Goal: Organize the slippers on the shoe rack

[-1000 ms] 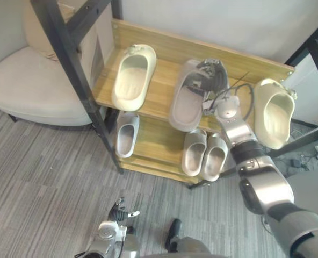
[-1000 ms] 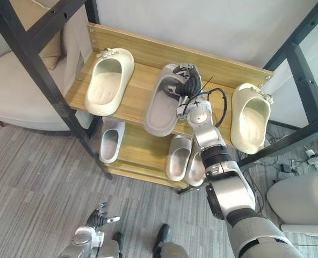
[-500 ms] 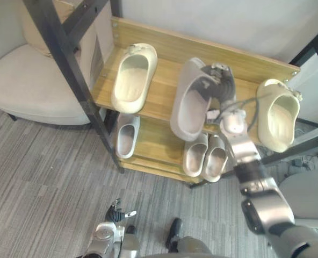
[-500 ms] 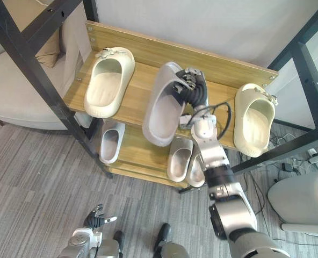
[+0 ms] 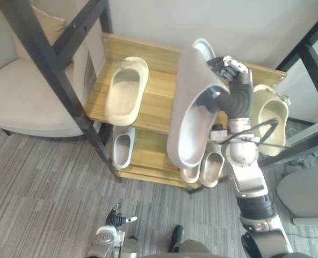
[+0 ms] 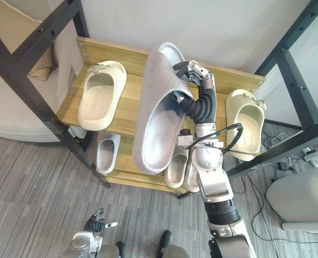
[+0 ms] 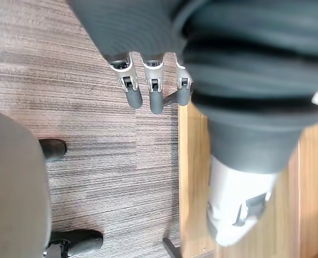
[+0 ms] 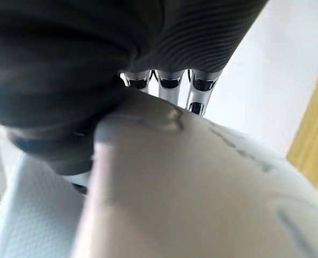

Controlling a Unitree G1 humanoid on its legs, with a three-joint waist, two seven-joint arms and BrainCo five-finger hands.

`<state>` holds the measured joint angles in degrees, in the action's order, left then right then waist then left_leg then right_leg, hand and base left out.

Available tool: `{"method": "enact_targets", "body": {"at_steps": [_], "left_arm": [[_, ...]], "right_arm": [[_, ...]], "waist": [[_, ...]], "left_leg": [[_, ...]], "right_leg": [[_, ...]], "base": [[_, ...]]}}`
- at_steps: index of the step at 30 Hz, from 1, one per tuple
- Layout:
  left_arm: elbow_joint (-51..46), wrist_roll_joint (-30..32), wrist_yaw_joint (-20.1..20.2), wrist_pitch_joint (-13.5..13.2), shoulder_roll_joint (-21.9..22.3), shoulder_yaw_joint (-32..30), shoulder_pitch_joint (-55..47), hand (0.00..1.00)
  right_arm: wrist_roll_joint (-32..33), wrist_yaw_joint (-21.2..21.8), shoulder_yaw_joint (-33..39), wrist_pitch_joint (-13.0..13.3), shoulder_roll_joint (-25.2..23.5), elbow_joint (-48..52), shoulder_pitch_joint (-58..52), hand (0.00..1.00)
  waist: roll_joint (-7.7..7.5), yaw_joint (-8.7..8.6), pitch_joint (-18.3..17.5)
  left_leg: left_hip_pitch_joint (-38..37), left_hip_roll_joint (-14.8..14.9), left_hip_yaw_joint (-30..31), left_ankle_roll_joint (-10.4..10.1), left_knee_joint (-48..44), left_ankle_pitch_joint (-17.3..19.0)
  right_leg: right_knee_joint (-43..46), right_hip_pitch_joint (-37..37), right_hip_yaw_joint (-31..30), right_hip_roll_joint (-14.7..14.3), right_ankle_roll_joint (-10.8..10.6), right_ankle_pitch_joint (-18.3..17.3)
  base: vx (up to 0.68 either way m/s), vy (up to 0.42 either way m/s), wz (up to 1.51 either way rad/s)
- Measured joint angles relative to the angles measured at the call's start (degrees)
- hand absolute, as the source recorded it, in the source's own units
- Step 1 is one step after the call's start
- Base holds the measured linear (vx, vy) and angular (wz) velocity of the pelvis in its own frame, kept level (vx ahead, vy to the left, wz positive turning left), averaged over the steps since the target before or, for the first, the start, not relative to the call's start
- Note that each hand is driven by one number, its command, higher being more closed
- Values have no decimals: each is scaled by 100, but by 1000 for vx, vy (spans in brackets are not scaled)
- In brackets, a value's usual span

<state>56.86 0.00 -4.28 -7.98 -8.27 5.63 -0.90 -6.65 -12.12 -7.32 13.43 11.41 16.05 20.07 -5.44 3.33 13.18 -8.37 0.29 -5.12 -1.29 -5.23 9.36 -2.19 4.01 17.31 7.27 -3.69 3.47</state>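
Observation:
A large grey slipper (image 5: pixel 194 115) hangs in the air in front of the wooden shoe rack's top shelf (image 5: pixel 158 102), toe up and tilted. My right hand (image 5: pixel 232 80) is shut on its upper edge; in the right wrist view the fingers (image 8: pixel 170 81) curl over the grey slipper (image 8: pixel 191 188). A cream slipper (image 5: pixel 125 91) lies on the left of the top shelf and another cream slipper (image 5: pixel 270 118) at its right end. My left hand (image 5: pixel 115 217) hangs low by the floor, its fingers (image 7: pixel 148 94) straight and holding nothing.
On the lower shelf a small pale slipper (image 5: pixel 122 150) lies on the left and a beige pair (image 5: pixel 210 167) on the right, partly behind the held slipper. A black frame post (image 5: pixel 57 75) crosses in front of the rack's left side. A beige armchair (image 5: pixel 19 102) stands to the left.
My right hand has lifted the grey slipper off the top shelf, up and towards the camera, tipping it toe up. The view has shifted slightly. The left hand stays low.

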Motion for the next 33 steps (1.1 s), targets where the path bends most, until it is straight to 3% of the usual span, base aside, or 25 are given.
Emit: {"method": "enact_targets", "body": {"at_steps": [12,15,16,17,18,22,30,33], "left_arm": [[274,108,98,-16,110,261,-12,0],[353,130,119,-36,50,259,-15,0],[347,168,121,-48,99,304,-86,0],[351,194,120,-45,178,349,-90,0],[375,212,120,-44,167,384,-83,0],[489,216,128,-44,121,448,-3,0],[560,205,126,-53,135,507,21,0],[560,194,125,-64,106,512,167,0]], "right_arm": [[681,1317,-1446,82,251,332,-1880,100],[863,1587,-1658,80,260,287,-2313,100],[964,1678,-1761,81,349,255,-2385,100],[1042,1737,-1762,87,374,158,-2371,100],[1138,1938,-1797,68,264,-210,-2380,100],[1136,2107,-1845,-9,262,-680,-2514,100],[1026,2113,-1897,-64,262,-1573,-2631,100],[878,2088,-1974,-71,261,-1950,-2438,100]], "waist": [[270,-61,-384],[206,-54,-392],[394,-113,-578],[495,-132,-642],[438,-118,-649],[281,-80,-691],[359,-121,-596],[347,-108,-363]], "left_leg": [[-180,-16,-68,0,-310,1],[58,-145,-70,50,-1053,145],[-4,18,-74,50,-335,-5],[-105,16,-10,11,-235,130],[-168,-71,-49,12,-143,130],[-189,-72,-63,13,-189,129],[-208,77,-49,-13,-210,179],[443,163,-33,-56,-1135,579]], "right_leg": [[107,228,-26,35,11,-101],[247,419,-75,334,47,-177],[255,395,-47,214,-5,-211],[257,401,-60,176,-130,-304],[281,409,-61,261,-229,-382],[299,421,-86,263,-224,-404],[899,284,-11,225,-182,-803],[2076,-413,-14,383,-90,-1275]], "base": [[6,-8,-6],[-31,44,2],[-81,35,-5],[-18,39,2],[15,51,1],[-21,-11,-4],[-77,-78,7],[-145,-74,14]]}}
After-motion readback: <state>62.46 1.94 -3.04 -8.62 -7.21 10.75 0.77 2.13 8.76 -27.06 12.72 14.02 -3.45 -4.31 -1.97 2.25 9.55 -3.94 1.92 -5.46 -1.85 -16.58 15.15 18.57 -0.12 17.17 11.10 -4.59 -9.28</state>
